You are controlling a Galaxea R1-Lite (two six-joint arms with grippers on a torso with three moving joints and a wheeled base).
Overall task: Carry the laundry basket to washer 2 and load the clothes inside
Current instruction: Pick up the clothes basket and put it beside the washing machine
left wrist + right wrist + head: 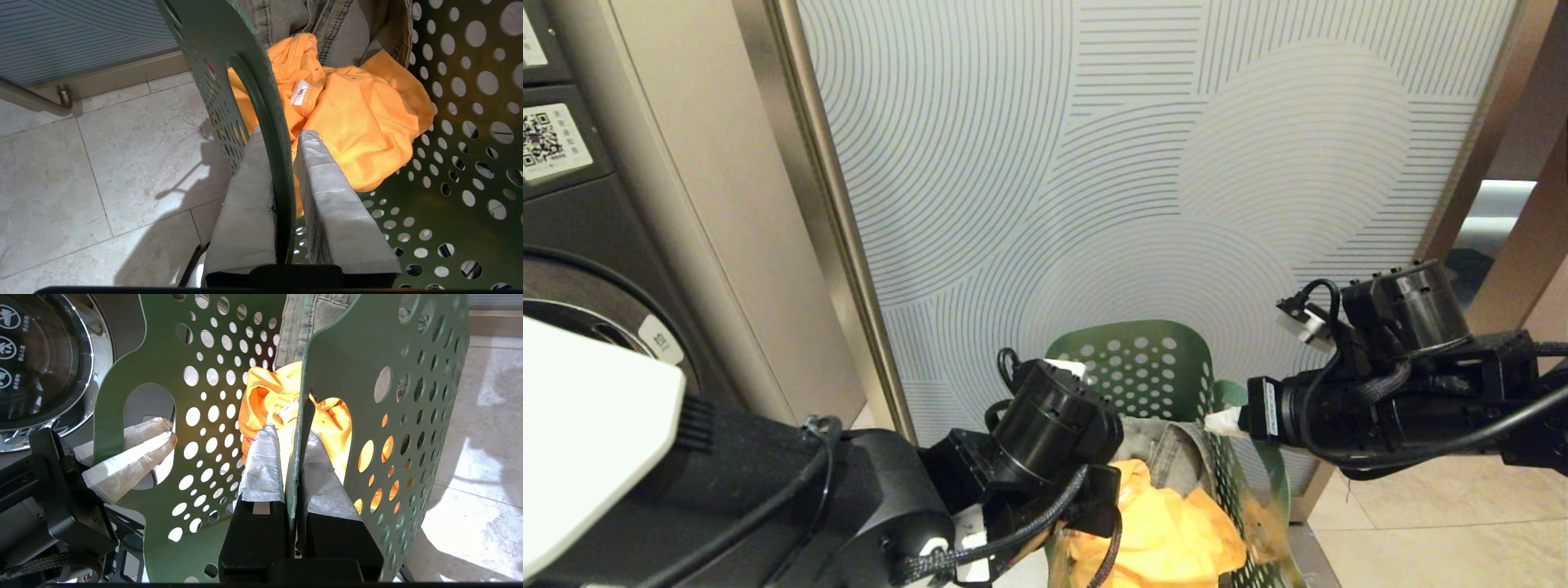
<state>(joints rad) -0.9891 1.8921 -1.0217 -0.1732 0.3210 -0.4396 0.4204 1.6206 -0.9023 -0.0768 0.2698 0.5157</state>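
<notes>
Head view: laundry basket [1147,363] (base perhaps cropped).

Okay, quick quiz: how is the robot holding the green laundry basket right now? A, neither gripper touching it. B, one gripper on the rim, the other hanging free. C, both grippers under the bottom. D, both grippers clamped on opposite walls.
D: the left gripper pinches one wall of the laundry basket and the right gripper pinches the opposite wall, with the yellow garment lying inside between them.
</notes>
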